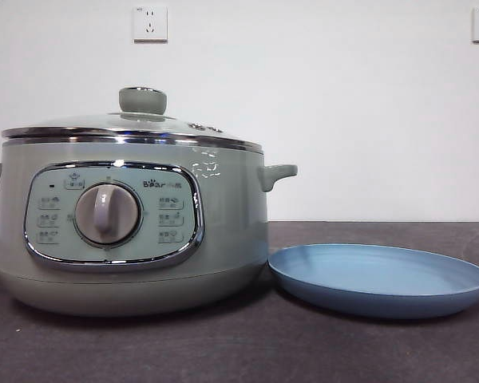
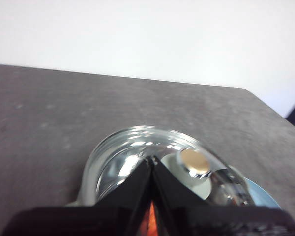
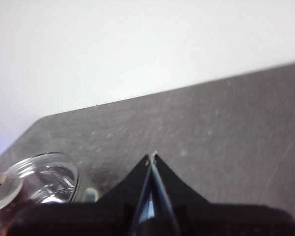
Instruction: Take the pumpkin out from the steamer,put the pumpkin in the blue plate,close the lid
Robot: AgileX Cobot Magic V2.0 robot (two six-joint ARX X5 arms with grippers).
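Note:
The sage-green steamer (image 1: pixel 128 231) stands at the left in the front view with the glass lid (image 1: pixel 136 126) on it, knob (image 1: pixel 142 100) on top. The blue plate (image 1: pixel 379 278) lies empty to its right, touching its base. The pumpkin shows only as an orange glint through the glass, between the left jaws (image 2: pixel 148 221). My left gripper (image 2: pixel 152 158) is shut and empty, high above the lid (image 2: pixel 137 157), well away from the knob (image 2: pixel 194 162). My right gripper (image 3: pixel 152 156) is shut and empty, above the table beside the lid (image 3: pixel 44 177). Neither arm shows in the front view.
The dark grey table (image 1: pixel 239 351) runs to a white wall with two sockets (image 1: pixel 150 24). Its far edge and a corner show in the left wrist view (image 2: pixel 250 93). The steamer's side handle (image 1: pixel 278 174) juts out above the plate.

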